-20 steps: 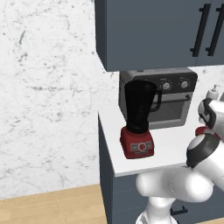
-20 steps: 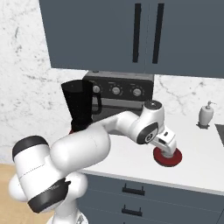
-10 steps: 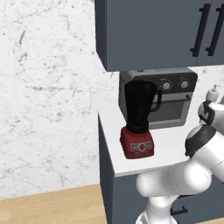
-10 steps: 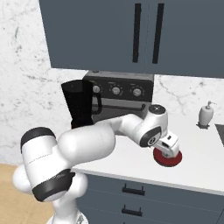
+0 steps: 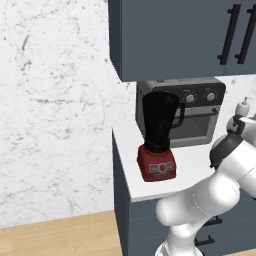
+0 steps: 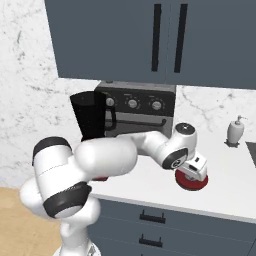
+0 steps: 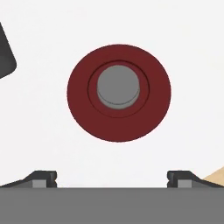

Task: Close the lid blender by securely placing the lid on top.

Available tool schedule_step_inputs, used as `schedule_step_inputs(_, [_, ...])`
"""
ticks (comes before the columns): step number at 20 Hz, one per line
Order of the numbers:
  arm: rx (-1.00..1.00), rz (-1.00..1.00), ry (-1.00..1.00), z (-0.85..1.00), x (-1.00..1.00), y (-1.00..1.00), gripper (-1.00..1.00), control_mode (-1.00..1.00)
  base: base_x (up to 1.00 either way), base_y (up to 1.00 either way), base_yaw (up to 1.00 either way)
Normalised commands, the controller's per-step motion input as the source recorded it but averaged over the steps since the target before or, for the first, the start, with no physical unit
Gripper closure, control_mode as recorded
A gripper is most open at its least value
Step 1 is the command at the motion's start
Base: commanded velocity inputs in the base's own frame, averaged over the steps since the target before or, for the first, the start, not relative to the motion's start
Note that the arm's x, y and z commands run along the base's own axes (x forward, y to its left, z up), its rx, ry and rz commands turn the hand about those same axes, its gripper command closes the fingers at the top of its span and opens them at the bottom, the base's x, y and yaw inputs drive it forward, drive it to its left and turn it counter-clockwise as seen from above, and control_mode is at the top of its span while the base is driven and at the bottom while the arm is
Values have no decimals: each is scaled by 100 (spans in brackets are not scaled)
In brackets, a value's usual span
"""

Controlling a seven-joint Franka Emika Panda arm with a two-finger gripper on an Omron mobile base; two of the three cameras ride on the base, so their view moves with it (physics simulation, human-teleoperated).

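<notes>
You are early in the job: the small round red lid with its pale grey centre cap [image 7: 118,92] lies flat on the white desk [image 6: 227,180], not yet grasped, directly below your tool [image 7: 112,177], whose fingers are spread wide with nothing between them. The tall near-black blender jar on its red square base [image 5: 158,136] stands open-topped, well apart at about nine o'clock from the lid, so pickup, carry and seating all remain. Bare desk rings the lid, though the desk's front edge lies near at six o'clock.
</notes>
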Motion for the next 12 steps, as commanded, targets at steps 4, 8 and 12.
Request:
schedule_step_inputs(4, [3, 6, 0, -12, 17, -2, -100, -100, 0, 0, 0])
schedule_step_inputs(8, [2, 5, 0, -10, 16, -2, -100, -100, 0, 0, 0])
schedule_step_inputs(12, [2, 2, 0, -9, 11, -13, -100, -100, 0, 0, 0])
